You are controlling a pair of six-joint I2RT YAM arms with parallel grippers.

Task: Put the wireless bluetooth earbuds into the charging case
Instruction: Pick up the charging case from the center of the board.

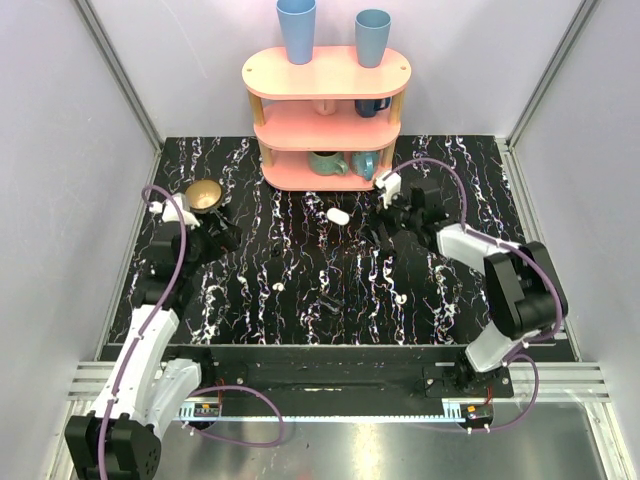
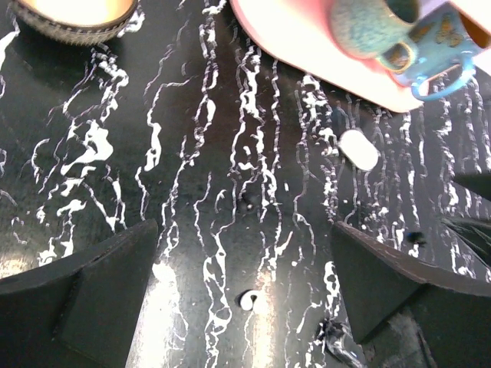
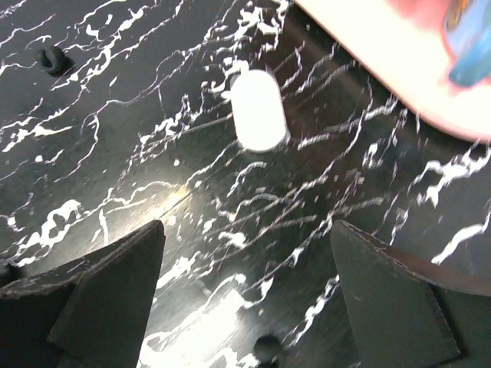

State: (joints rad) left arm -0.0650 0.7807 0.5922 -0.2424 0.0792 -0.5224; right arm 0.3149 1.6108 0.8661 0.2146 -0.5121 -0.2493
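Note:
The white oval charging case [image 1: 338,215] lies shut on the black marble table in front of the pink shelf. It also shows in the left wrist view [image 2: 358,149] and the right wrist view [image 3: 258,110]. One tiny white earbud [image 1: 278,284] lies left of centre and shows between my left fingers, on the table below them [image 2: 247,300]. A second earbud [image 1: 401,297] lies right of centre. My left gripper [image 1: 220,236] [image 2: 244,230] is open and empty, left of the case. My right gripper [image 1: 384,228] [image 3: 247,228] is open and empty, just right of the case.
A pink three-tier shelf [image 1: 328,120] stands at the back with mugs [image 1: 328,162] on it and two blue cups [image 1: 297,28] on top. A brown bowl [image 1: 204,195] sits at the back left. Grey walls close in both sides.

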